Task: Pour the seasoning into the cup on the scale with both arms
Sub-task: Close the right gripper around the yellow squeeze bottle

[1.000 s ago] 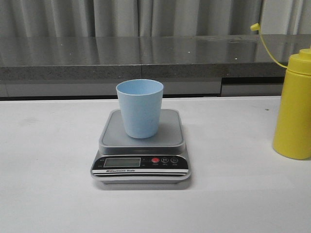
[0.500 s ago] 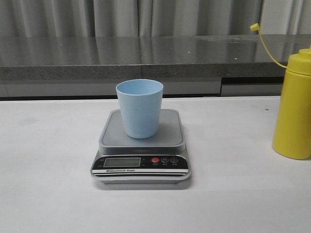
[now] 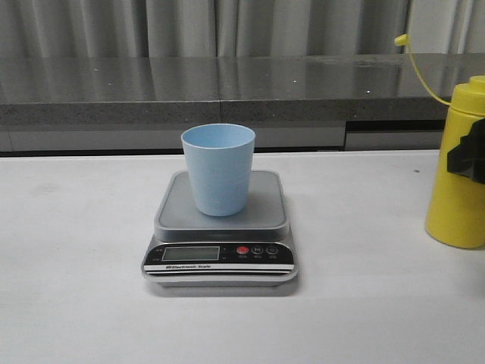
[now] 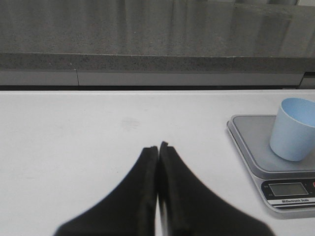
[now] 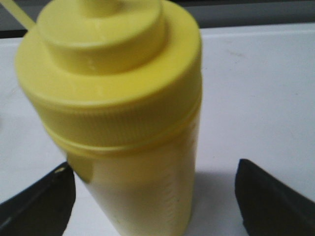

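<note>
The pale blue cup (image 3: 218, 168) stands upright on the silver-grey scale (image 3: 220, 243) in the middle of the white table; both also show in the left wrist view, cup (image 4: 293, 129) and scale (image 4: 256, 152). The yellow seasoning bottle (image 3: 457, 178) stands upright at the table's right edge, its cap strap (image 3: 417, 64) arching up. My right gripper (image 5: 157, 189) is open, one finger on each side of the bottle (image 5: 133, 123), with a gap on the one side; a black finger (image 3: 468, 158) shows against the bottle. My left gripper (image 4: 158, 146) is shut and empty over the table, left of the scale.
A dark grey stone ledge (image 3: 227, 91) runs along the back of the table, with grey curtains behind it. The bottle stands close to the front view's right border.
My right gripper has come in around the seasoning bottle; a black finger now shows at the right border. The bottle's cap strap has shifted slightly. The cup and the scale have not moved.
</note>
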